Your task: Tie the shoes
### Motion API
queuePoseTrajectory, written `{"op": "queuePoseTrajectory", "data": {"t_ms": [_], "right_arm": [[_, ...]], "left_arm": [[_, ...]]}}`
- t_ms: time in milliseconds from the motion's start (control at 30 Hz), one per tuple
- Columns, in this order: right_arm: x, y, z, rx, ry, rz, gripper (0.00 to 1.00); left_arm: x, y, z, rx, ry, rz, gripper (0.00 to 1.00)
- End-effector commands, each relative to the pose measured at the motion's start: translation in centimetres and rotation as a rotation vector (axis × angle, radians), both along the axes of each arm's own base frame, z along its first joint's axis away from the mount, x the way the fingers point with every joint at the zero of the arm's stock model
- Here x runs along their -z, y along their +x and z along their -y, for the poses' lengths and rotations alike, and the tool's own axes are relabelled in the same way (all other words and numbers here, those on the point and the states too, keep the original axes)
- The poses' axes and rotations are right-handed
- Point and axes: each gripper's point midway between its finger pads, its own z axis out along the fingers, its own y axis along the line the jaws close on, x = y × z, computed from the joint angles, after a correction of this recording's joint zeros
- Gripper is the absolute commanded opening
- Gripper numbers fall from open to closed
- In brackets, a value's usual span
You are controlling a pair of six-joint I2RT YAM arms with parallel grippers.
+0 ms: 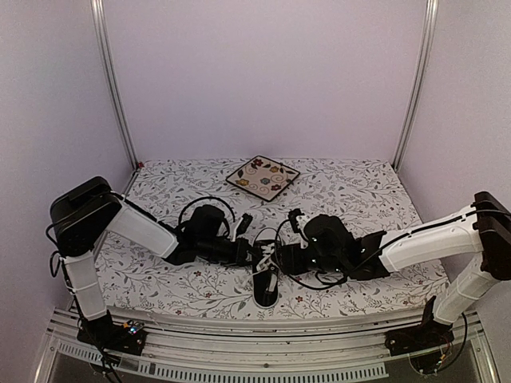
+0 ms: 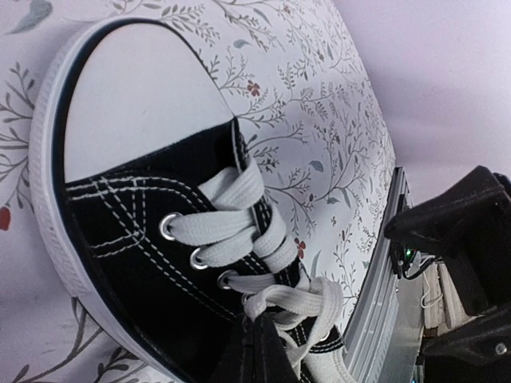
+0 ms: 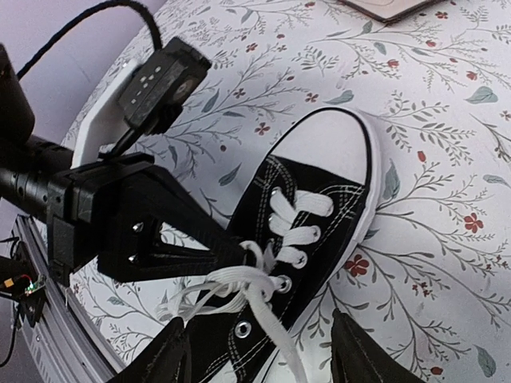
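The black sneaker (image 1: 266, 281) with a white toe cap lies mid-table, its toe toward the back of the table. My left gripper (image 1: 253, 254) reaches in from the left and is shut on a loop of the white lace (image 2: 311, 299) at the shoe's upper eyelets. In the left wrist view its tips (image 2: 257, 339) pinch that lace over the black canvas (image 2: 136, 215). In the right wrist view the left gripper (image 3: 251, 254) holds the crossed laces (image 3: 239, 279) above the shoe (image 3: 351, 207). My right gripper (image 3: 259, 363) stands open, its fingers (image 3: 164, 359) wide apart on either side of the shoe, and a loose lace end runs between them.
A square floral plate (image 1: 262, 176) sits at the back of the table. A metal rail (image 1: 263, 327) runs along the near edge, close to the shoe's heel. The two arms meet over the shoe from either side, and cables loop beside each wrist.
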Motion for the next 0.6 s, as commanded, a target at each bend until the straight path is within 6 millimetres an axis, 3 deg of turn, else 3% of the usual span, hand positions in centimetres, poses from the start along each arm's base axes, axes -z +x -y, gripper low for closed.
{"op": "queuePoseTrajectory", "data": {"t_ms": [0, 267, 433, 567], "right_arm": [[-0.5, -0.6, -1.6, -0.049, -0.091, 0.052, 0.59], [1.7, -1.4, -5.1, -0.077, -0.266, 0.084, 0.58], [3.1, -1.4, -5.6, -0.058, -0.33, 0.078, 0.54], [3.6, -1.4, -5.7, -0.053, -0.337, 0.072, 0.43]], "left_arm": [[-1.5, 0.2, -0.1, -0.003, -0.036, 0.028, 0.0], [-1.5, 0.2, -0.2, -0.007, -0.032, 0.03, 0.0], [-1.6, 0.2, -0.2, -0.006, -0.034, 0.031, 0.0], [-1.6, 0.2, -0.1, -0.004, -0.034, 0.031, 0.0]]}}
